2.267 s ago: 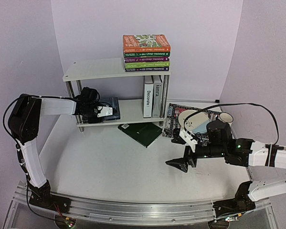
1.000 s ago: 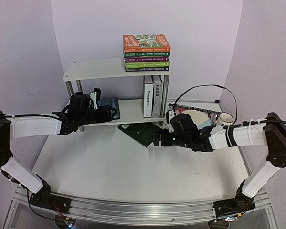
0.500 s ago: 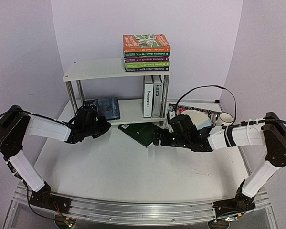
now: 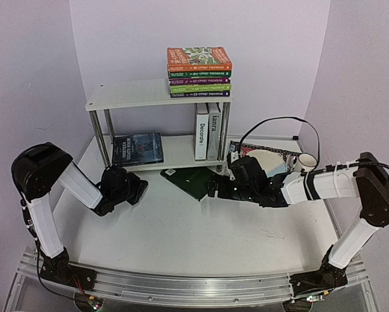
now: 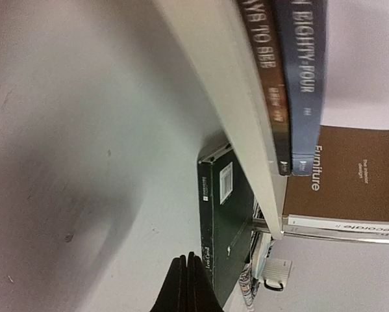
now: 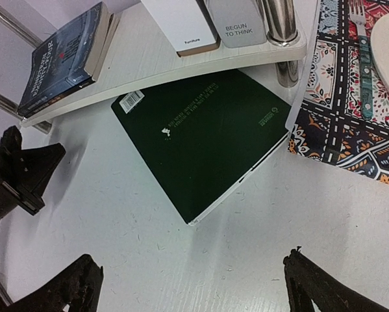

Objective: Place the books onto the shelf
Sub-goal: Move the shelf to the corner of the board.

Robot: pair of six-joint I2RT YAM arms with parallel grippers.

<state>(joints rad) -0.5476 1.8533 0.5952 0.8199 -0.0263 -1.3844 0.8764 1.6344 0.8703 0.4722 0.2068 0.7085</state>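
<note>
Still, the dark green book (image 6: 200, 140) is seen flat on the table, partly tucked under the front edge of the lower shelf board (image 6: 142, 62), so it could be jammed against that edge if lifted steeply by the wide-open right gripper (image 6: 191, 276). Compared with a second ago, the left gripper (image 5: 186, 260) is found withdrawn from the shelf, clenched on nothing.

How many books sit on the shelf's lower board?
4: a dark book flat on a brown-spined book at the left; Decorate and a grey book upright at the right. None looks hidden.
</note>
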